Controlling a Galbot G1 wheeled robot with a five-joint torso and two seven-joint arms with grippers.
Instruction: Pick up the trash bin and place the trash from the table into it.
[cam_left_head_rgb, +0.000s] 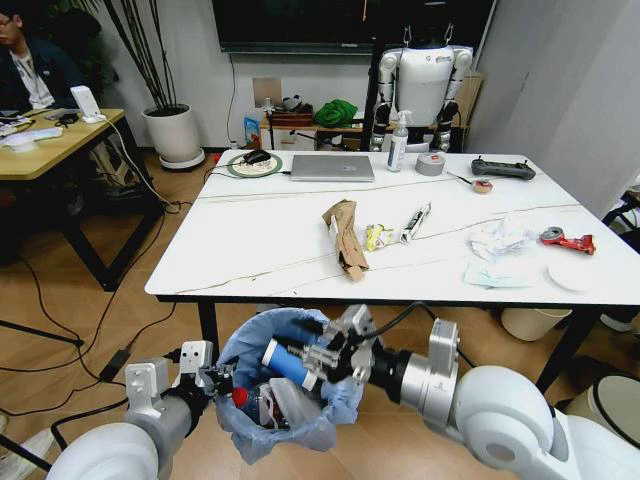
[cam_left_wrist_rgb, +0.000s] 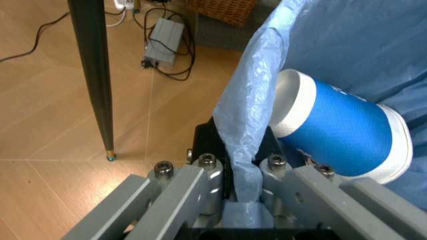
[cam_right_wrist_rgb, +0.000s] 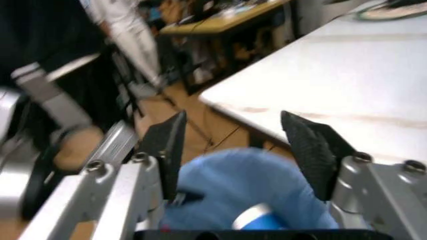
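Head view | my left gripper (cam_left_head_rgb: 215, 380) clamps the trash bin (cam_left_head_rgb: 285, 385) bag rim | right gripper (cam_left_head_rgb: 335, 352) spread wide, empty — paper cup (cam_left_head_rgb: 285, 362) just below, axis tilted across the bin mouth.

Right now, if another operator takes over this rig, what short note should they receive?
Left tool: shut on the crinkly light-blue bag at the rim of the small round trash bin, holding it below the front edge of the white marble-look table.
Right tool: open, over the bin's mouth.
Done: blue-and-white paper cup and a red-capped bottle lie in the bin.
Left on the table: brown cardboard piece, yellow wrapper, white crumpled tissues, flat pale packet.
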